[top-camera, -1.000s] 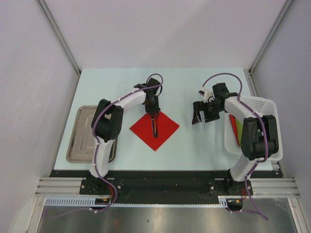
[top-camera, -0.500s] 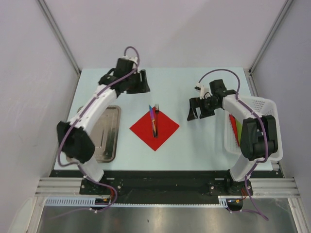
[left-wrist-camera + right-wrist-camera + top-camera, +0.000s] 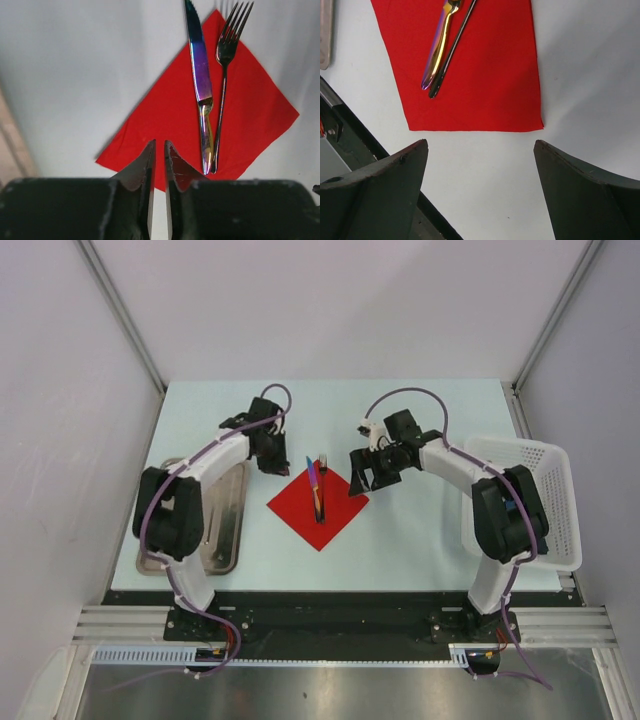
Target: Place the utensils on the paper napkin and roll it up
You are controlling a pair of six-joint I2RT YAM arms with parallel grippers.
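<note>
Two utensils, knife and fork, lie side by side on the red napkin, midway between the bench side edges, and I see my left jaws closed on nothing, right jaws spread wide.

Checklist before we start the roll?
1. Knife and fork on napkin: ok, side by side, tips past its far corner.
2. Napkin flat: ok.
3. Left gripper empty: ok, nearly shut, over the napkin's edge.
4. Right gripper open: ok, just off a napkin corner.
5. No utensils remaining in tray: cannot tell, partly hidden.
</note>
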